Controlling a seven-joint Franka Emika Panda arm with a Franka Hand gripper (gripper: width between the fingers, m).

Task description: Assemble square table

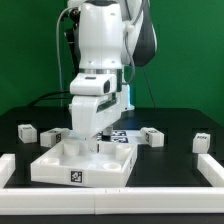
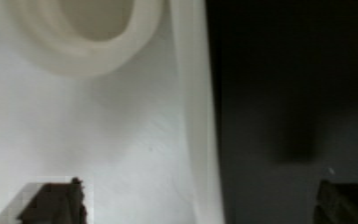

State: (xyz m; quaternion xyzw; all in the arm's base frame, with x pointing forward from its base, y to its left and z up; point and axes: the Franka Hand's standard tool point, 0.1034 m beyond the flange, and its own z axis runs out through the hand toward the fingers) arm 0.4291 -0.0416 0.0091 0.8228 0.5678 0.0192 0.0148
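The white square tabletop lies on the black table near the front, with a tag on its front wall. In the wrist view its white surface shows a round socket, and its edge runs between my fingers. My gripper is low over the tabletop's far side. It is open wide, with one fingertip over the white surface and the other over the black table. It holds nothing. Short white tagged legs lie on the table: two at the exterior view's left and two at the right.
The marker board lies just behind the tabletop. A long white border rail runs along the front, with side pieces at the exterior view's left and right. A green wall stands behind.
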